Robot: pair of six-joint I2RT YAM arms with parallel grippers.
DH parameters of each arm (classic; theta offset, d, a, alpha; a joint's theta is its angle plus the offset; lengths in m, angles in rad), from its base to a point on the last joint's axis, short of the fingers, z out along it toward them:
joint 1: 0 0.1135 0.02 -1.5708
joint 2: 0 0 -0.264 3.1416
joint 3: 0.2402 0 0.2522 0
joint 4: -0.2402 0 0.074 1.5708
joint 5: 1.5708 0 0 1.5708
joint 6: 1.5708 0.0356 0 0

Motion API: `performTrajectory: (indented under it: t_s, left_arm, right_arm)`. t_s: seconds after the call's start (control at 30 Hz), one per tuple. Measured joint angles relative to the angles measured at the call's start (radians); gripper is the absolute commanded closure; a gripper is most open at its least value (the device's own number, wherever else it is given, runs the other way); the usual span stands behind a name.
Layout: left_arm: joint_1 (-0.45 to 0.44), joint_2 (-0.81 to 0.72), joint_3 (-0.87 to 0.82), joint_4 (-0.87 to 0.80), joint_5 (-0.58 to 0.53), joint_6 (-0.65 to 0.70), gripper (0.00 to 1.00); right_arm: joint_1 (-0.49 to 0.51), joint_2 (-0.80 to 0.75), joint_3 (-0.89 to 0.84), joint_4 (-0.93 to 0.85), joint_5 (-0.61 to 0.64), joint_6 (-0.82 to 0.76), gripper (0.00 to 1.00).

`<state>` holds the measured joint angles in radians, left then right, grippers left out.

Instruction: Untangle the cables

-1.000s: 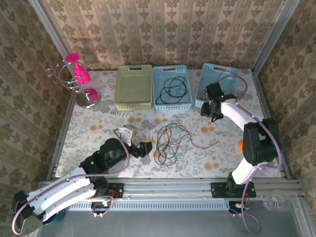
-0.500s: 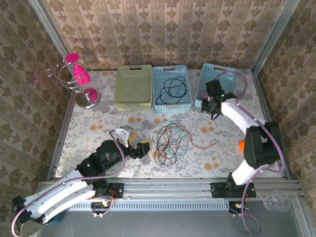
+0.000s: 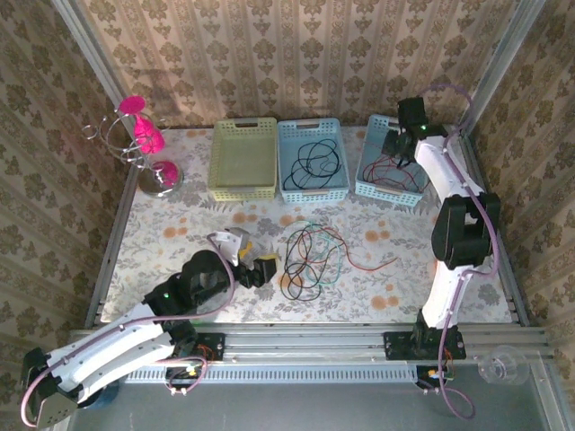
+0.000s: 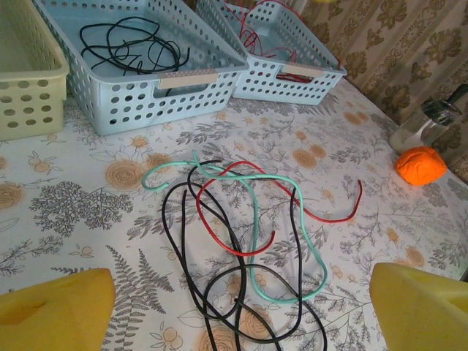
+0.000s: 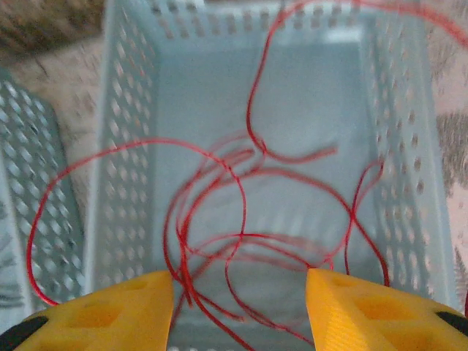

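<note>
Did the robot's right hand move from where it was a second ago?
Yes. The right gripper moved farther from the robot, from just in front of the right blue basket to above the basket's far end.

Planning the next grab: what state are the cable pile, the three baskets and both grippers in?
cable tangle: loose on the table, red, black, teal interlaced
green basket: empty
middle blue basket: holds black cables
right blue basket: holds red cables
left gripper: open, facing the tangle
right gripper: open above the right blue basket
</note>
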<state>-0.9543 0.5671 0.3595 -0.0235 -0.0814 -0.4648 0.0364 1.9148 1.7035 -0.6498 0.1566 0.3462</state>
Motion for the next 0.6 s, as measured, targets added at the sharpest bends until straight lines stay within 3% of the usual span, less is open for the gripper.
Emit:
performTrajectory:
  t_s: [0.13,0.37,0.6]
  left_arm:
    - [-0.001,0.002,0.000,0.000,-0.001,-0.003,0.08]
    - [-0.001,0.141,0.000,0.026,0.000,-0.018,0.09]
    - [-0.008,0.435,0.034,0.055,-0.005,-0.052,0.12]
  right_arm:
    - [0.055,-0.197,-0.251,0.025,0.017,0.012,0.45]
    - [0.344,-0.667,-0.629,0.204,-0.012,0.022,0.46]
    - [0.430,-0.765,-0.975,0.249,-0.077,0.108,0.48]
